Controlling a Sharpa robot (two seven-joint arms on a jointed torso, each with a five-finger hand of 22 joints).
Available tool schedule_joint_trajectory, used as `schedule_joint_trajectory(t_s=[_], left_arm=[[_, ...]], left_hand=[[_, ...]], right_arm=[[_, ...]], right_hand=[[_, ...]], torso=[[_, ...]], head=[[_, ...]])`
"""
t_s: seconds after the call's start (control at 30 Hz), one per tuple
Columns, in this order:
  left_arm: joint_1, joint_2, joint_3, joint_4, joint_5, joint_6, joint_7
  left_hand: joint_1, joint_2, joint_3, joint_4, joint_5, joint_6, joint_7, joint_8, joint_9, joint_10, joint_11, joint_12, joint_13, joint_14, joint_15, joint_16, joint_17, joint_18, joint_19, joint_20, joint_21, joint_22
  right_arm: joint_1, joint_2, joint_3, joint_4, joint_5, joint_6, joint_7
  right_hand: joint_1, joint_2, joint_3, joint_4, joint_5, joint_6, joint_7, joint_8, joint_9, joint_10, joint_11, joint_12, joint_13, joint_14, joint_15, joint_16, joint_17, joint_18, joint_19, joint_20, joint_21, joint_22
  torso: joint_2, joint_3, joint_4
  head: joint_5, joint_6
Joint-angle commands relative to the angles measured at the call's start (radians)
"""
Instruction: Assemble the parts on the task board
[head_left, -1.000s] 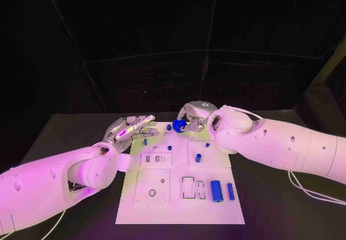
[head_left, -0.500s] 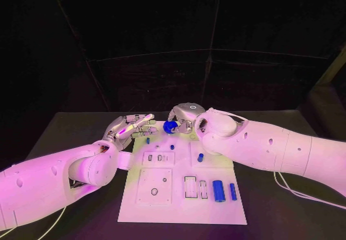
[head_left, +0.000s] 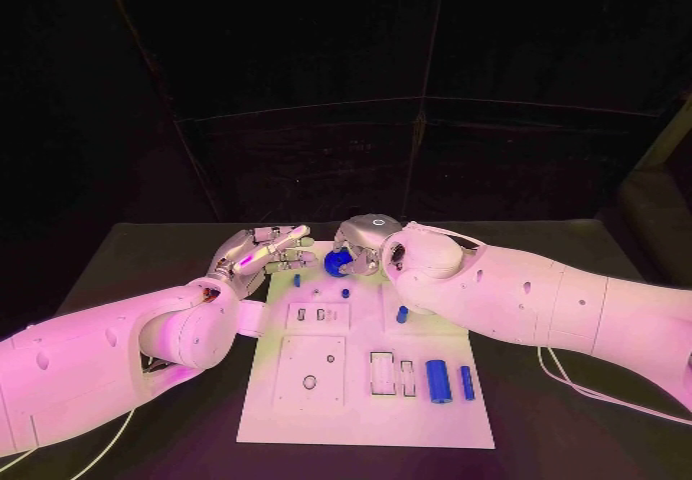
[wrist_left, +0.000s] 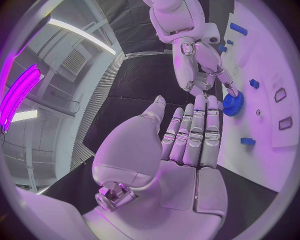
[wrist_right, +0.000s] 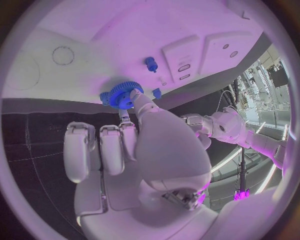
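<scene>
Parts for the assembly are spread over the white task board (head_left: 361, 400) in the middle of the black table (head_left: 116, 260), and going from left to right the scene reads like this. At the board's far left corner the left hand (head_left: 257, 256) hangs with its fingers straight, side by side and holding nothing, seemingly parked beside the work so as not to block it. Just right of it, at the board's far edge, the blue gear (head_left: 339, 263) is pinched by the fingertips of the right hand (head_left: 369, 245), low over the board; the right wrist view shows the gear's teeth clear beneath the fingertips (wrist_right: 134, 100), a grip that probably leaves its centre free to seat. Small blue pegs (head_left: 345, 293) stand close by, and farther right, near the front, two blue cylinders (head_left: 437, 381) lie untouched.
</scene>
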Motion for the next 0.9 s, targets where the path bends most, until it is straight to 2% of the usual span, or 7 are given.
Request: schedule_joint_trajectory(t_s=[0.03,0.43,0.57,0.67,0.73,0.83,0.9], left_arm=[[0.002,0.001,0.001,0.001,-0.001,0.006,0.012],[0.003,0.001,0.001,0.000,-0.001,0.006,0.011],[0.004,0.001,0.001,0.000,-0.001,0.006,0.011],[0.004,0.001,0.001,0.000,-0.001,0.006,0.010],[0.004,0.001,0.001,0.000,-0.001,0.006,0.009],[0.005,0.001,0.001,0.000,-0.001,0.006,0.009],[0.005,0.001,0.001,0.000,-0.001,0.006,0.008]], left_hand=[[0.006,0.001,0.001,-0.007,0.001,0.003,0.004,-0.006,0.000,0.000,-0.003,-0.006,-0.002,0.004,0.004,-0.005,0.001,0.013,0.007,-0.002,-0.005,-0.001],[0.006,0.001,0.001,-0.007,0.001,0.003,0.004,-0.006,0.000,0.000,-0.003,-0.006,-0.002,0.004,0.004,-0.005,0.001,0.013,0.007,-0.002,-0.005,-0.001],[0.006,0.001,0.001,-0.007,0.001,0.003,0.004,-0.006,0.000,0.000,-0.003,-0.006,-0.002,0.004,0.004,-0.005,0.001,0.013,0.007,-0.002,-0.005,-0.001],[0.006,0.001,0.001,-0.007,0.001,0.003,0.004,-0.006,0.000,0.000,-0.003,-0.006,-0.002,0.004,0.004,-0.005,0.001,0.013,0.007,-0.002,-0.005,-0.001],[0.006,0.001,0.001,-0.007,0.001,0.003,0.004,-0.006,0.000,0.000,-0.003,-0.006,-0.002,0.004,0.004,-0.005,0.001,0.013,0.007,-0.002,-0.005,-0.001],[0.007,0.002,0.001,-0.009,0.001,0.003,0.004,-0.006,0.000,0.001,-0.003,-0.007,-0.002,0.004,0.004,-0.006,0.002,0.013,0.007,-0.002,-0.006,-0.001],[0.007,0.002,0.001,-0.009,0.001,0.003,0.004,-0.006,0.000,0.001,-0.003,-0.007,-0.002,0.004,0.004,-0.006,0.002,0.013,0.007,-0.002,-0.006,-0.001]], right_arm=[[0.001,0.003,0.000,-0.003,-0.003,0.028,-0.005],[0.001,0.009,0.000,-0.018,0.006,0.052,-0.012],[0.001,0.012,0.000,-0.020,0.018,0.060,-0.007],[0.001,0.014,0.000,-0.021,0.025,0.067,-0.003],[0.001,0.015,0.000,-0.022,0.032,0.074,-0.001],[0.001,0.016,0.000,-0.023,0.039,0.082,0.001],[0.001,0.016,0.000,-0.024,0.043,0.086,0.002]], right_hand=[[-0.007,0.001,0.007,0.000,0.000,0.100,-0.026,-0.005,0.002,-0.007,-0.003,-0.005,0.080,0.070,-0.004,0.002,0.092,-0.019,0.012,-0.004,0.005,0.106],[-0.064,-0.043,0.021,0.012,-0.037,-0.016,0.012,-0.090,-0.003,-0.029,0.031,-0.039,0.058,0.071,0.025,0.004,0.094,-0.018,0.009,0.021,0.002,0.100],[-0.127,-0.059,-0.009,0.048,-0.054,-0.043,0.014,-0.102,-0.002,-0.032,0.034,-0.044,0.054,0.071,0.029,0.006,0.099,-0.018,0.008,0.027,0.001,0.099],[-0.186,-0.053,-0.033,0.091,-0.051,-0.048,0.015,-0.100,0.000,-0.031,0.037,-0.042,0.056,0.072,0.031,0.009,0.103,-0.018,0.009,0.030,0.001,0.101],[-0.232,-0.049,-0.055,0.130,-0.019,-0.047,0.015,-0.099,0.001,-0.030,0.038,-0.041,0.058,0.072,0.032,0.010,0.105,-0.018,0.009,0.031,0.001,0.101],[-0.281,-0.049,-0.095,0.174,0.079,-0.040,0.014,-0.096,0.002,-0.028,0.036,-0.037,0.062,0.072,0.031,0.012,0.107,-0.019,0.010,0.030,0.002,0.103],[-0.293,-0.047,-0.112,0.188,0.103,-0.038,0.013,-0.096,0.002,-0.027,0.036,-0.035,0.063,0.072,0.031,0.012,0.107,-0.019,0.011,0.030,0.002,0.103]], torso=[[0.000,0.0008,-0.0001],[0.000,0.0007,-0.0007],[0.000,0.0006,-0.0009],[0.000,0.0008,-0.0006],[0.000,0.0010,-0.0005],[0.000,0.0005,-0.0006],[0.000,0.0004,-0.0003]], head=[[0.001,-0.002],[0.000,-0.003],[0.001,-0.003],[0.002,-0.004],[0.002,-0.004],[0.003,-0.005],[0.003,-0.006]])
